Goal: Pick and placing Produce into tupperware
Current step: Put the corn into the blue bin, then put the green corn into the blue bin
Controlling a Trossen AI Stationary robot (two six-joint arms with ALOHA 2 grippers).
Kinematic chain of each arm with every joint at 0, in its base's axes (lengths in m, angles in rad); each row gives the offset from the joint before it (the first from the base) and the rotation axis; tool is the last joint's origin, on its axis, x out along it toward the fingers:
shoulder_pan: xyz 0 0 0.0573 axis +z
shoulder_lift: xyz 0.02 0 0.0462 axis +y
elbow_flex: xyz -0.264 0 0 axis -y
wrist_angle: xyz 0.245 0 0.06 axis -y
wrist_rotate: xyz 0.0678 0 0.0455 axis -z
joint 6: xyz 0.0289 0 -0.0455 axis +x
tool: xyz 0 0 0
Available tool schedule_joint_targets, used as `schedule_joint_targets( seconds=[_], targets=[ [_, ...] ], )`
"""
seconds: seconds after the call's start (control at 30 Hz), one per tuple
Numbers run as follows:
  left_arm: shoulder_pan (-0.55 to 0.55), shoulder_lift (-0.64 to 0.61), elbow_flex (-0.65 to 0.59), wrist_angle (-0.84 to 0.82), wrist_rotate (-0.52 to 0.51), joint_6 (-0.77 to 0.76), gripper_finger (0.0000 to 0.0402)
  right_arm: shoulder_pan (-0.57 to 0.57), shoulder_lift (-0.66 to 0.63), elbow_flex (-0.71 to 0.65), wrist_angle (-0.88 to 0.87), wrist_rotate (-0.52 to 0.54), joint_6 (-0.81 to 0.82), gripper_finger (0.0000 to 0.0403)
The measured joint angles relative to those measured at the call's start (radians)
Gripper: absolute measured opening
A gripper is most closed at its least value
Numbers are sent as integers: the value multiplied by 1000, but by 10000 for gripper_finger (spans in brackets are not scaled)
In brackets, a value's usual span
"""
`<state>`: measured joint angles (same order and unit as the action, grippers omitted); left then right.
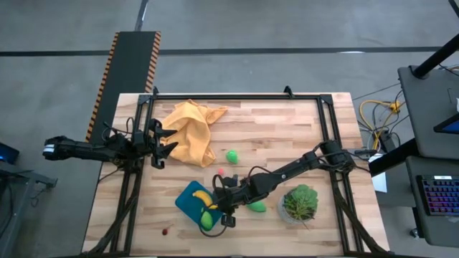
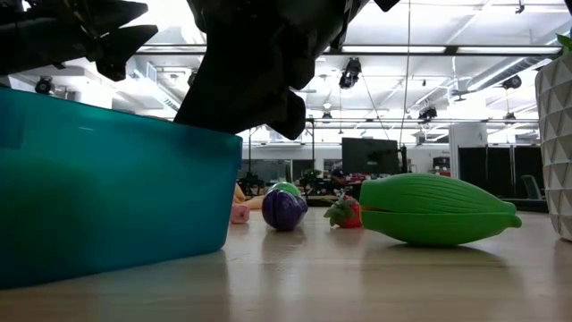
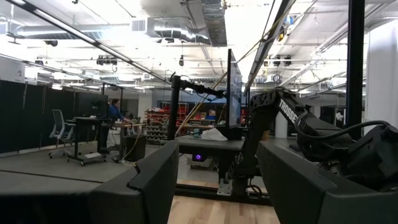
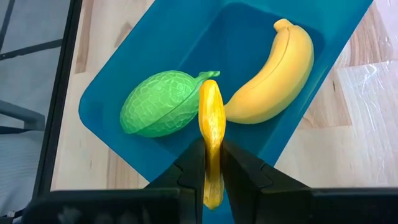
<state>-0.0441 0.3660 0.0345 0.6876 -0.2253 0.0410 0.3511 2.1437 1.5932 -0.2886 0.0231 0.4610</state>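
Note:
The teal tupperware sits near the table's near edge, its wall filling the left of the low view. Inside it lie a yellow banana and a green netted oval. My right gripper hangs over the container, shut on a slim yellow-orange piece. On the wood lie a green ribbed oval, a purple eggplant, a red piece and another green oval. My left gripper waits open beside the orange cloth. My right gripper pinches the slim yellow-orange piece between its two fingers at the piece's rear half, coming from above. The piece lies along the fingers, and its free end sticks out past the fingertips, between the green oval and the banana. Whether that end touches the container floor I cannot tell.
A leafy green plant in a white pot stands close to the right arm's right side. A tiny red piece lies near the near edge, a pink piece beyond the container. Bare wood stretches across the far right of the table.

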Motion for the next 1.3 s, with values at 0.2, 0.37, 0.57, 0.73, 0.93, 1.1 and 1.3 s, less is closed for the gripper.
schedule_joint_targets(
  seconds=[0.2,0.37,0.57,0.73,0.93,1.1,1.3],
  targets=[
    [0,0,0,0,0,0,206,0,0,0,0,-2,0,45],
    [0,0,0,0,0,0,206,2,0,0,0,-4,0,45],
    [0,0,0,0,0,0,206,2,0,0,1,-10,0,71],
    [0,0,0,0,0,0,206,2,0,0,4,-22,-7,124],
    [0,0,0,0,0,0,206,2,-1,20,116,-23,-53,170],
    [0,0,0,0,0,-1,206,7,-29,45,340,-24,-270,201],
    [0,0,0,-2,0,-1,206,6,-33,103,295,-21,-393,242]
  ],
)
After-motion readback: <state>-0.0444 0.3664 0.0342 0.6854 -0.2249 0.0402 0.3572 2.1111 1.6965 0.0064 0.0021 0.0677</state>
